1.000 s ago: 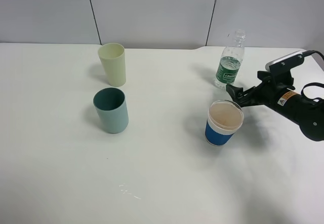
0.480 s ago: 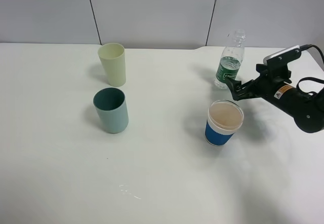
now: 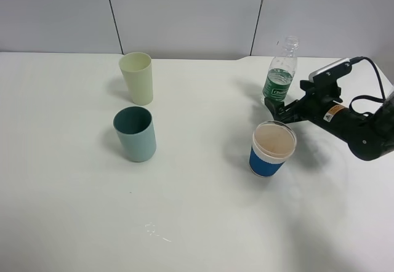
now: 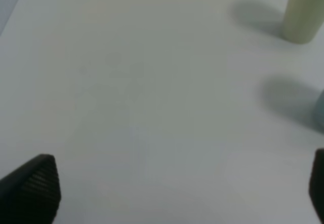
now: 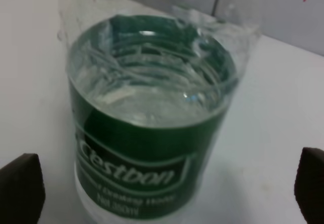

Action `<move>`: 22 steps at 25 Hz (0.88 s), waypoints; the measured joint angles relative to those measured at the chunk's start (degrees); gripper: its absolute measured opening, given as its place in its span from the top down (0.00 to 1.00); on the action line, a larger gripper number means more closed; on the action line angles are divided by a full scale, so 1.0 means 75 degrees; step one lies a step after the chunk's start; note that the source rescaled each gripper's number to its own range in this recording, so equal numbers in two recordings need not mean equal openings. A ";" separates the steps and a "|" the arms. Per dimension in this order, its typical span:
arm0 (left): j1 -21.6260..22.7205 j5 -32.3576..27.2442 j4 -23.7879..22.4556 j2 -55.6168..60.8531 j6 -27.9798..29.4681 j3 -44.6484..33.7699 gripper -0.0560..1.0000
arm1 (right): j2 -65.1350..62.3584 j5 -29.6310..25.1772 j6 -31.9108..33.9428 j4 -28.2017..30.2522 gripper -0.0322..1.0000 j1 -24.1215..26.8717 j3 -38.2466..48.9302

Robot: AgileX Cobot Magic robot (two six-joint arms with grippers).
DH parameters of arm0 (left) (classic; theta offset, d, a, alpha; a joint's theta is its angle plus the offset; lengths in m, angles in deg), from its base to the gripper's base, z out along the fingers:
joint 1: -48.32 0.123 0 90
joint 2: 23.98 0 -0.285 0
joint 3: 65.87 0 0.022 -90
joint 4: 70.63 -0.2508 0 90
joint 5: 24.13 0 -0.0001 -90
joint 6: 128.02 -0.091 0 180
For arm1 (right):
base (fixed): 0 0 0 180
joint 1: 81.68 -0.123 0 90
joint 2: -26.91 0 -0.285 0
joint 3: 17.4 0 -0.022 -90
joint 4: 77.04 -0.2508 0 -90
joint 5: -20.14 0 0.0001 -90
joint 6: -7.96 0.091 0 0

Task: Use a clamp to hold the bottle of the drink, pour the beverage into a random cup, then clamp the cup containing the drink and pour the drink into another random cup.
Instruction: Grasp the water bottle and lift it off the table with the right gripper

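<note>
While spread apart and clasping nothing, lines up the right gripper [image 3: 277, 111] around the green label of the upright bottle [image 3: 280, 78], probably low for a steady pouring hold. Stands at the table's [image 3: 203, 223] far right, just behind the blue-banded cup [image 3: 271, 152]. Leaves the left gripper [image 4: 174, 188] released too, idle high over the table.

Upright clear green-labelled bottle [image 3: 280, 78] behind blue cup [image 3: 269, 159]

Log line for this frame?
phase: pre-grasp | right gripper: open, at bottle base | left gripper: open | bottle: upright, not clamped
</note>
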 joint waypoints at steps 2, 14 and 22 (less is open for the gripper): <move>0.0000 0.0000 0.0000 0.0000 0.0000 0.0000 0.00 | 0.0000 0.0006 0.0000 0.0000 0.00 -0.0078 -0.0151; 0.0000 0.0000 0.0000 0.0000 0.0000 0.0000 0.00 | 0.0190 0.0006 0.0002 -0.0025 0.00 -0.0270 -0.0552; 0.0000 0.0000 0.0000 0.0000 0.0000 0.0000 0.00 | 0.0515 -0.0001 0.0035 -0.0009 0.00 -0.0355 -0.0702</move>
